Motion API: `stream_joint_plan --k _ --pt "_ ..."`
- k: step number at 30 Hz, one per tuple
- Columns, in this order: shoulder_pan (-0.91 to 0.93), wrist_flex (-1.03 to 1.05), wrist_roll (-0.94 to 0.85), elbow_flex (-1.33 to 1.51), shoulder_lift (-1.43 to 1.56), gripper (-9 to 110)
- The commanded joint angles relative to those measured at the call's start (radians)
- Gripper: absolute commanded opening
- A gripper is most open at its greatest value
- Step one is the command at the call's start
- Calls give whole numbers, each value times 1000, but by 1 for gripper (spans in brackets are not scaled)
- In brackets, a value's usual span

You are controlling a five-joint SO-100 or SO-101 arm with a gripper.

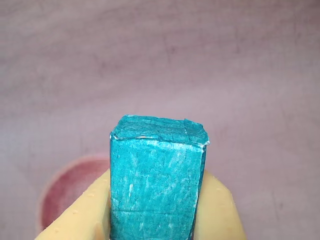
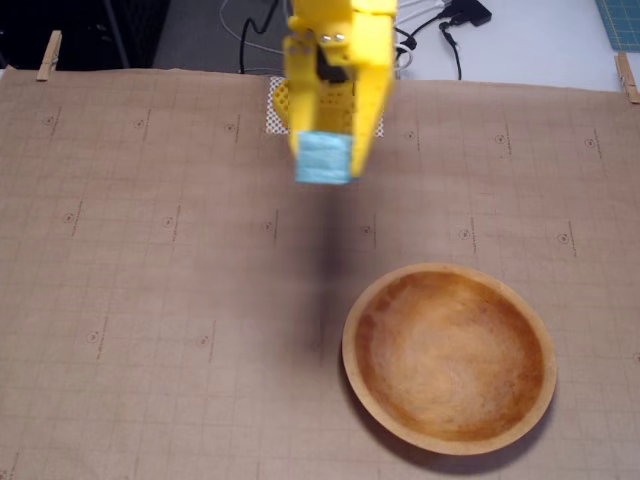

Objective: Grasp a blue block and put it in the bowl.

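Note:
The blue block (image 2: 323, 157) is a small light-blue block held between the yellow fingers of my gripper (image 2: 326, 160), lifted well above the table. In the wrist view the block (image 1: 156, 180) fills the lower middle, teal and speckled, with a yellow finger (image 1: 85, 212) on each side. The gripper is shut on it. The wooden bowl (image 2: 361, 371) sits on the table to the lower right of the gripper in the fixed view, empty, with an orange-brown inside. In the wrist view a reddish curved rim (image 1: 60, 187), likely the bowl, peeks out at the lower left.
Brown gridded paper (image 2: 150, 280) covers the table, clipped with wooden pegs (image 2: 48, 55) at the back corners. Black cables (image 2: 440, 30) lie beyond the back edge. The arm's base (image 2: 285, 105) stands at the back centre.

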Motion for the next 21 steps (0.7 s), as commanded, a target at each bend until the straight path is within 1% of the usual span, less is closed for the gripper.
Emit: stream_joint_plan --k 1,7,11,17,21 --pt "-78 -11 -9 20 5 0" --pt "-163 -14 -9 110 -15 1" --pt "-176 -23 -9 110 -107 1" --pt "-178 -209 -31 114 -238 1" --pt "-178 -281 -61 106 -331 1"
